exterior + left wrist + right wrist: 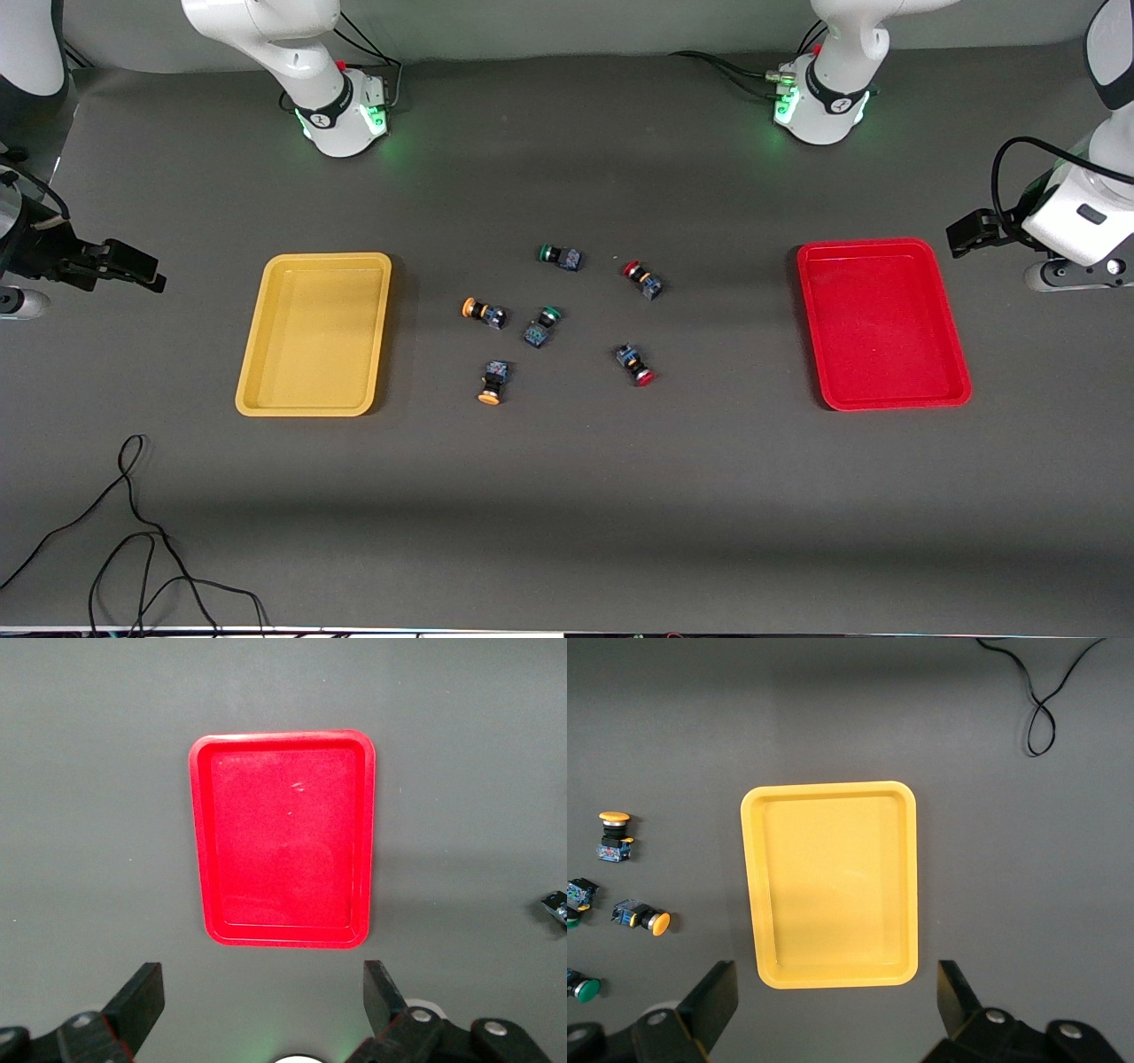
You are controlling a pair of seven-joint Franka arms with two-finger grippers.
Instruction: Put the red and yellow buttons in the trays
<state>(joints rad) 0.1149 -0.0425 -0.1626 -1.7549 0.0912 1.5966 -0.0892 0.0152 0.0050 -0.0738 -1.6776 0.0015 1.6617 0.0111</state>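
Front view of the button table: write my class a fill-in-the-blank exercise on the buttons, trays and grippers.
1. Both the yellow tray and the red tray hold ____ buttons.
2. Besides red and yellow caps, two buttons have ____ caps.
3. The left gripper hangs over the ____ tray's end of the table.
4. The right gripper has its fingers ____.

Missing words: no; green; red; open

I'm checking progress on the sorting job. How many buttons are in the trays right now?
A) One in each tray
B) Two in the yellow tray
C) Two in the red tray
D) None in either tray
D: the yellow tray and the red tray both show bare floors, and all six buttons, such as the red-capped one and the orange-capped one, lie on the table between the trays.
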